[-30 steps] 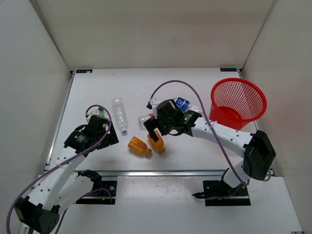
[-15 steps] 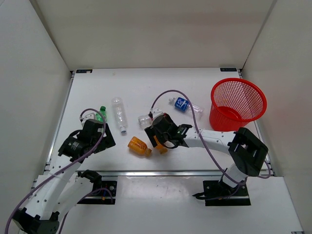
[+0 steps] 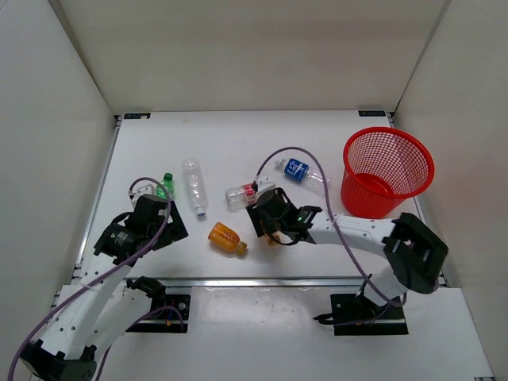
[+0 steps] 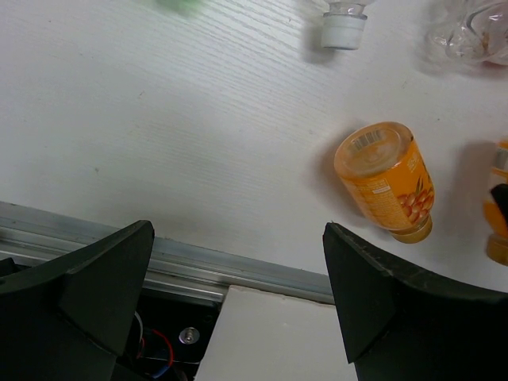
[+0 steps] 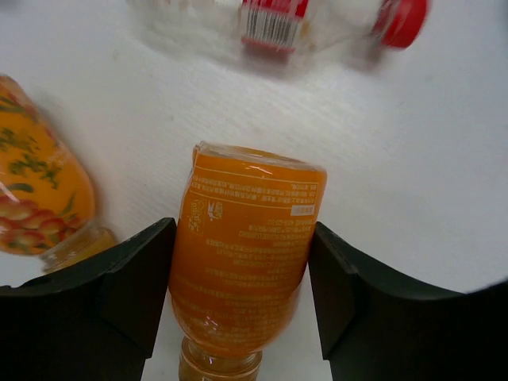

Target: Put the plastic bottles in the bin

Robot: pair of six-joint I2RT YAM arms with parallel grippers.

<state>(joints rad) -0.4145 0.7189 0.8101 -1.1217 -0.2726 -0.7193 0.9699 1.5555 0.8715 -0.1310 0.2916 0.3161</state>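
Right wrist view: the right claw [image 5: 240,246] straddles one stubby orange bottle [image 5: 252,198] lifted off the tabletop [image 5: 413,143], with a finger along each flank and the bottle's neck toward the wrist.
Right claw state: narrowed onto that bottle; both pads appear to touch its sides, but the firmness of the hold cannot be told.
Neighbours of the grip: the other orange bottle [image 5: 36,198] lies just beside the claw's left finger; the red-label bottle [image 5: 278,20] lies beyond the gripped bottle's base.
Left claw [image 4: 236,238]: wide and holding nothing, hanging over the near edge of the tabletop.
Other bottles, top view: the green bottle [image 3: 165,183], blue-cap bottle [image 3: 193,185] and blue-label bottle [image 3: 298,170] all lie on the tabletop, apart from one another.
Bin [image 3: 389,151]: upright at the right side, well apart from the right claw; no bottle shows inside.
Step in hand (judged): securing the first bottle before the carry.
Risk, slip: the round, smooth body may squirt out if the pads bite off its widest line.
Risk, nudge: the left finger could roll the neighbouring orange bottle toward the near edge.
Risk, cable [image 3: 295,151]: the loop hangs over the blue-label bottle and may drag it during the swing.
Risk, release: a drop short of the flared rim could bounce out or tip the bin.
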